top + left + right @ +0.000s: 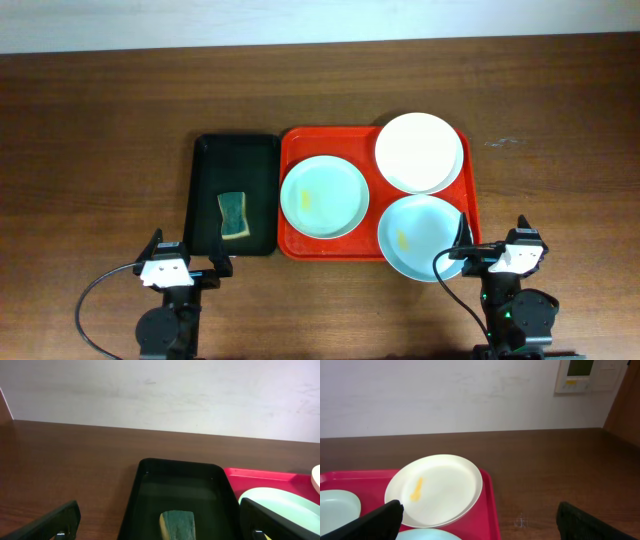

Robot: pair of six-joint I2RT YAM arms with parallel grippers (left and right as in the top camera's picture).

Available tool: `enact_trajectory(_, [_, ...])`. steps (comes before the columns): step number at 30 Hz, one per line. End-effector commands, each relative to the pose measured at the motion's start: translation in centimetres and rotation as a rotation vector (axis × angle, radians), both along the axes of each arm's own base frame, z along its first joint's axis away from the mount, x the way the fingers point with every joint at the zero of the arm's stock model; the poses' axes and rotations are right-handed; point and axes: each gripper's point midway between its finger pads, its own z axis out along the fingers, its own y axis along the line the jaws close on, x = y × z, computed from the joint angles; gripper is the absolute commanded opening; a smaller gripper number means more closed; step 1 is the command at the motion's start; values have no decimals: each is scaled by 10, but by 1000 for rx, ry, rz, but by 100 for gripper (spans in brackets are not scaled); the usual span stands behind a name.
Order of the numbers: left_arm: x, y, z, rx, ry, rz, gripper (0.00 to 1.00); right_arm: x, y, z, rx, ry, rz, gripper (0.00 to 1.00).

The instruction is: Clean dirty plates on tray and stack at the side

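On the brown wooden bench (100, 120) lies the red tray (300, 245), and all three plates are on it, none stacked upon another. The white plate (419, 151) sits in the far right corner of the tray, and the right wrist view shows a yellow smear (417, 489) on it. One pale blue-green plate (323, 197) lies at the left side of the tray, with a faint yellowish mark. The second blue-green plate (422, 236) is at the near right, with a small yellow spot, and it reaches out over the near rim of the tray. Just beside the red tray, on its left, stands a narrower black tray (205, 150) with a green and yellow sponge (233, 215) inside. The left hand (188, 252) is at the near end of the black tray, its fingers wide apart and holding nothing. The right hand (490, 240) is near the right corner of the red tray, also spread wide and empty; one finger is seen close to the edge of the near plate, but whether it touches I cannot tell.
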Motion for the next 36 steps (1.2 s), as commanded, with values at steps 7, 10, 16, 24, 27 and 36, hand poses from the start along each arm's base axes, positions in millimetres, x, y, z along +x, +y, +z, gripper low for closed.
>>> enact_trajectory(7, [0, 0, -1, 20, 1, -1, 99, 0, 3, -3, 2, 7, 11, 98])
enact_trajectory(10, [0, 0, -1, 20, 1, -1, 99, 0, 3, -3, 2, 7, 11, 98])
enact_trajectory(16, [0, 0, 4, 19, -17, -1, 99, 0, 3, -3, 2, 7, 11, 98])
enact_trajectory(24, [0, 0, -1, 20, 1, -1, 99, 0, 3, -3, 2, 6, 11, 98])
enact_trajectory(27, [0, -2, 2, 18, -11, -12, 99, 0, 7, -1, 15, -3, 34, 98])
enact_trajectory(36, [-13, -38, 47, 6, -65, -228, 99, -7, 46, 30, 27, -55, 263, 98])
